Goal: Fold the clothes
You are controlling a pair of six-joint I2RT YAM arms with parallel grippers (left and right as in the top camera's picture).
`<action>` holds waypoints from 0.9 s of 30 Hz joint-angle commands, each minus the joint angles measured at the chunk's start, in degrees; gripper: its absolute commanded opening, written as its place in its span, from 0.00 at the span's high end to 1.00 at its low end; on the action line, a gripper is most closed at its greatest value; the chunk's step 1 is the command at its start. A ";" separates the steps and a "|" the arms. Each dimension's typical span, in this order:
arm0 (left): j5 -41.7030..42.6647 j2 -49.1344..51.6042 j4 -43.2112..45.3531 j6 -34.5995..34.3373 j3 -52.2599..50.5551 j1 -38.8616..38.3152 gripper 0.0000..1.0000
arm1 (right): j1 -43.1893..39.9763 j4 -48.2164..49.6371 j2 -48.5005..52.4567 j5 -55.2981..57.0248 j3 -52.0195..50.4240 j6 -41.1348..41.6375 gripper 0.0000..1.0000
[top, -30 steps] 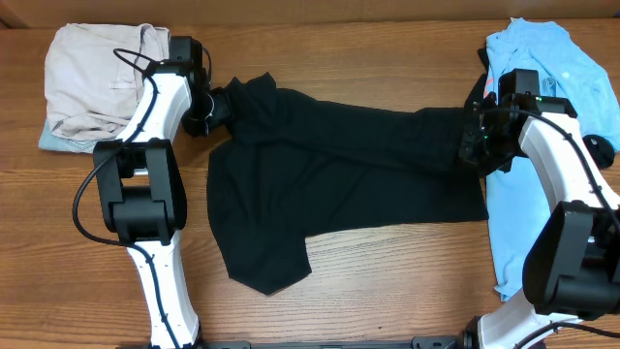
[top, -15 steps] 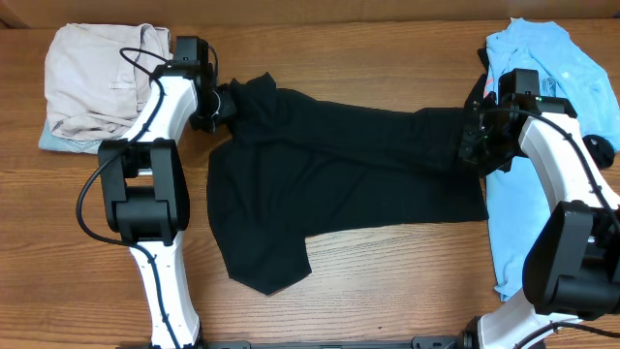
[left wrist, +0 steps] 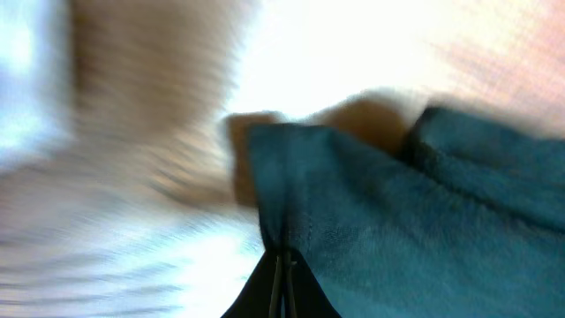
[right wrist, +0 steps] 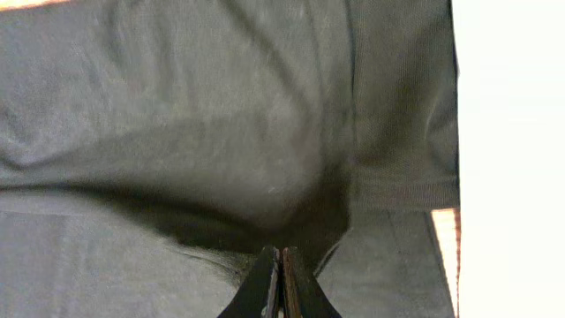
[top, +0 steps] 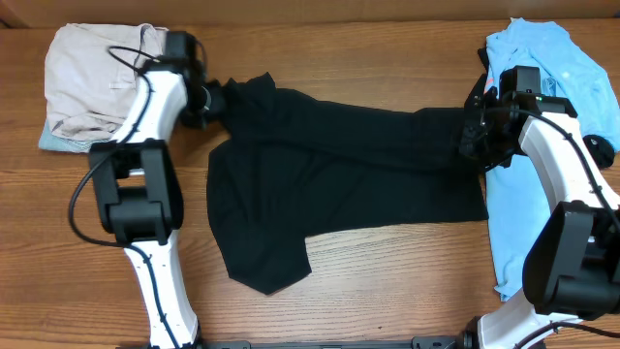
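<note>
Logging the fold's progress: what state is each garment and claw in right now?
black T-shirt: spread out, upper part folded over, pinched at both ends.
left claw: shut on the black T-shirt's left end.
right claw: shut on the black T-shirt's right end.
light blue shirt: lying unfolded, far right.
beige garment: loosely bundled, top left.

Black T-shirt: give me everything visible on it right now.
Plain black T-shirt, soft knit, lies spread but creased across the middle of the wooden table, stretched left to right, far edge bunched into a ridge. A sleeve-like flap points toward the near side at lower left. The left gripper pinches its far-left corner, the right gripper its right end, both shut on cloth. Its right edge reaches the light blue shirt.
</note>
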 commanded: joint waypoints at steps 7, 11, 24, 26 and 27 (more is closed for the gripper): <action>-0.61 -7.76 -10.19 3.91 25.75 5.27 0.96 | -0.04 -4.02 -0.17 -0.07 13.09 0.17 0.96; -0.57 -10.64 -11.13 4.79 29.33 4.98 0.96 | -0.04 -4.74 -0.17 -0.04 17.25 -0.04 0.96; 2.86 -10.40 -19.74 13.73 28.48 -1.49 0.73 | -0.04 -3.58 -0.15 -0.02 21.81 -0.20 0.96; 2.21 -8.85 -22.58 19.32 28.48 -3.72 0.54 | -0.04 -3.76 -0.15 -0.02 21.81 -0.20 0.96; 1.36 -7.87 -24.61 22.40 28.48 -5.14 0.46 | -0.04 -3.93 -0.15 0.00 21.81 -0.20 0.96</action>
